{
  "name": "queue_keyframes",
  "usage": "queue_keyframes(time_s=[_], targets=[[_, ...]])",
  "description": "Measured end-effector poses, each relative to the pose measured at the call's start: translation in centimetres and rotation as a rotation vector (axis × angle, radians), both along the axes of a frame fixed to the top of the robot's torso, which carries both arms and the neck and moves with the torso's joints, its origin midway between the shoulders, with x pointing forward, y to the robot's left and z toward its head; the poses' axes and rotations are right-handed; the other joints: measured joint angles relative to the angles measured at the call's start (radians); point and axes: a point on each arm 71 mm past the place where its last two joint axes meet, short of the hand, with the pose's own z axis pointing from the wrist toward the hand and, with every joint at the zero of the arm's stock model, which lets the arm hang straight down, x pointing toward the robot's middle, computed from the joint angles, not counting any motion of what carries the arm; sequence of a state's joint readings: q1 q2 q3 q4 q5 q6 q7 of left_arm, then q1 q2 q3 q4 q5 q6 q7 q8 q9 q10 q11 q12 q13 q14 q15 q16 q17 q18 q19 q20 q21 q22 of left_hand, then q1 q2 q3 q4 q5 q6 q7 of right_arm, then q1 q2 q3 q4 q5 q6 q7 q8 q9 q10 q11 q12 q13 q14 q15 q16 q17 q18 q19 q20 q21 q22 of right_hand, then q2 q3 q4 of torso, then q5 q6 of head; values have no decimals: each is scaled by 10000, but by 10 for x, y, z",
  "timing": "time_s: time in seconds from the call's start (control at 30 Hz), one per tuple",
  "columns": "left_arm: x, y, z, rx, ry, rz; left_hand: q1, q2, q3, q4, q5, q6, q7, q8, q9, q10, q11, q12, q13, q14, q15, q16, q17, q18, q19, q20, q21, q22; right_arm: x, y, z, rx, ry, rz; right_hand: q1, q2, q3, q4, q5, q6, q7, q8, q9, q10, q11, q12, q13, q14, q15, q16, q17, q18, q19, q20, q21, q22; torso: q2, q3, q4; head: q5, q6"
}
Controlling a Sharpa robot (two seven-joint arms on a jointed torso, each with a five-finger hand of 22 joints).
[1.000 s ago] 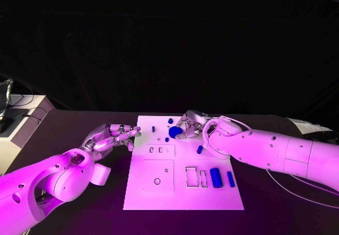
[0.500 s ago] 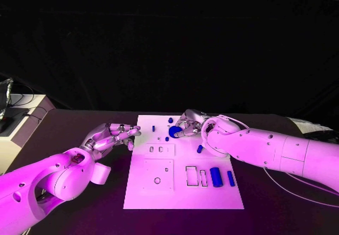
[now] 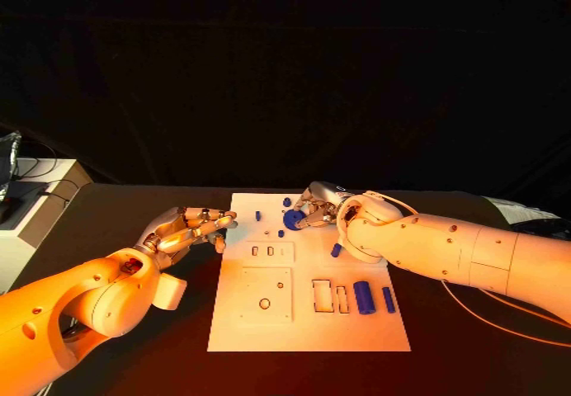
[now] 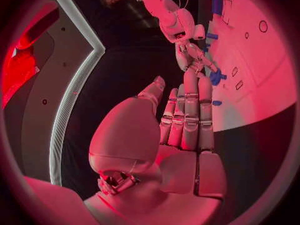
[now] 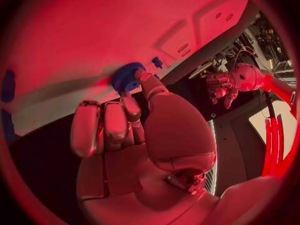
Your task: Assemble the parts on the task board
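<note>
The white task board (image 3: 307,330) lies in the middle of the black table. My right hand (image 3: 319,206) hovers over its far part and pinches a round blue toothed part (image 3: 293,219) between thumb and a finger; the right wrist view shows that part (image 5: 128,76) at the fingertips, close over the board (image 5: 75,30). My left hand (image 3: 191,229) hangs beside the board's left edge, fingers apart, holding nothing. Small blue pegs (image 3: 287,201) (image 3: 258,216) (image 3: 337,250) stand or lie on the far half. A thick blue cylinder (image 3: 363,297) and a thin one (image 3: 388,300) lie at the right.
Rectangular recesses (image 3: 321,297) and a plate with a round hole (image 3: 264,304) sit on the board's near half. A pale cabinet (image 3: 35,206) stands at the table's left, a paper sheet (image 3: 524,213) at the right, and a cable (image 3: 500,323) runs under my right arm.
My right hand has shifted slightly toward the board's far edge with the round blue part still pinched. The left hand has stayed put.
</note>
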State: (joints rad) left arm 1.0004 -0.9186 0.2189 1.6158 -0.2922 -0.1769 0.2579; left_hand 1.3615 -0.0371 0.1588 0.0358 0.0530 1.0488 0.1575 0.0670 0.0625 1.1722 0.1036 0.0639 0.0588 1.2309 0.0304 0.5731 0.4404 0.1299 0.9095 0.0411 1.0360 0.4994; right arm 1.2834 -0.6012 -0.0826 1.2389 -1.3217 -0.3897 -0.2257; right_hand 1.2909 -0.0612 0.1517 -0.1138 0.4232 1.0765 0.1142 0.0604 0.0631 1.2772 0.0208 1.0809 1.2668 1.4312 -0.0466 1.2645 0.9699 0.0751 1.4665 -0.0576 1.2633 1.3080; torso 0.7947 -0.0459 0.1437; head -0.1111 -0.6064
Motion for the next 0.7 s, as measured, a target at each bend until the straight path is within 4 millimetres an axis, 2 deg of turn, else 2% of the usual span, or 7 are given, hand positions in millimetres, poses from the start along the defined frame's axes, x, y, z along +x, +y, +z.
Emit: queue_keyframes(time_s=[0.07, 0.17, 0.23, 0.37, 0.7], targets=[[0, 0, 0, 0, 1, -1, 0, 0, 0, 0, 0, 0, 0, 0, 0, 0, 0, 0, 0, 0, 0, 0, 0, 1, 0, 0, 0, 0, 0, 0, 0, -37, -71, 21, 3, 47, 105, -107, -29, 97, -96, 13, 0, 35, -38, 37, 27, 36, -37, 0, 9, 3, -2, -34, 25, 0, 0, 0, 0, 0, 0], [0, 0, 0, -1, 2, -3, 0, 0, 0, 0, 0, 0, 0, 0, 0, 0, 0, 0, 0, 0, 0, 0, 1, 1, 0, 0, 0, 0, -1, 1, 1, -87, -205, 44, 14, 89, 185, -190, -40, 126, -125, 18, 0, 104, -107, 87, 81, 35, -39, 0, 36, 5, -1, -35, 46, -1, 0, 1, 0, 0, 7], [0, 0, 0, -1, 3, -6, 0, 0, 0, 0, 0, 0, 0, 0, 0, 0, 0, 0, 0, 0, 0, 0, 1, 0, 0, 0, 0, 0, -2, 1, 1, -113, -294, 60, 4, 121, 232, -250, -56, 156, -155, 18, 0, 124, -127, 87, 97, 37, -106, 0, 39, 12, -35, -72, 45, -1, -1, 1, 0, 0, 15], [0, 0, 0, 1, 6, -6, 0, 0, 0, 0, 0, 0, 0, 0, 0, 0, 0, 0, 0, 0, 0, 0, 1, 0, 0, 0, -1, 0, -3, 1, 2, -140, -471, 62, -38, 218, 256, -313, -5, 156, -155, 18, 0, 124, -129, 87, 139, 37, -106, 0, 72, 10, 0, -107, 107, -1, -3, 2, 2, 0, 29], [0, 1, -1, 19, 33, -4, 0, 0, 28, -28, 0, 0, 0, 0, 0, -37, 37, 0, 0, 0, 0, 0, -9, 0, 0, 0, 36, -35, -9, -4, 6, -62, -848, 55, -106, 285, 254, -342, 28, 175, -174, 18, -1, 158, -163, 87, 151, 36, -107, 0, 90, 12, 1, -107, 107, -3, -3, 0, 4, 33, 13]])
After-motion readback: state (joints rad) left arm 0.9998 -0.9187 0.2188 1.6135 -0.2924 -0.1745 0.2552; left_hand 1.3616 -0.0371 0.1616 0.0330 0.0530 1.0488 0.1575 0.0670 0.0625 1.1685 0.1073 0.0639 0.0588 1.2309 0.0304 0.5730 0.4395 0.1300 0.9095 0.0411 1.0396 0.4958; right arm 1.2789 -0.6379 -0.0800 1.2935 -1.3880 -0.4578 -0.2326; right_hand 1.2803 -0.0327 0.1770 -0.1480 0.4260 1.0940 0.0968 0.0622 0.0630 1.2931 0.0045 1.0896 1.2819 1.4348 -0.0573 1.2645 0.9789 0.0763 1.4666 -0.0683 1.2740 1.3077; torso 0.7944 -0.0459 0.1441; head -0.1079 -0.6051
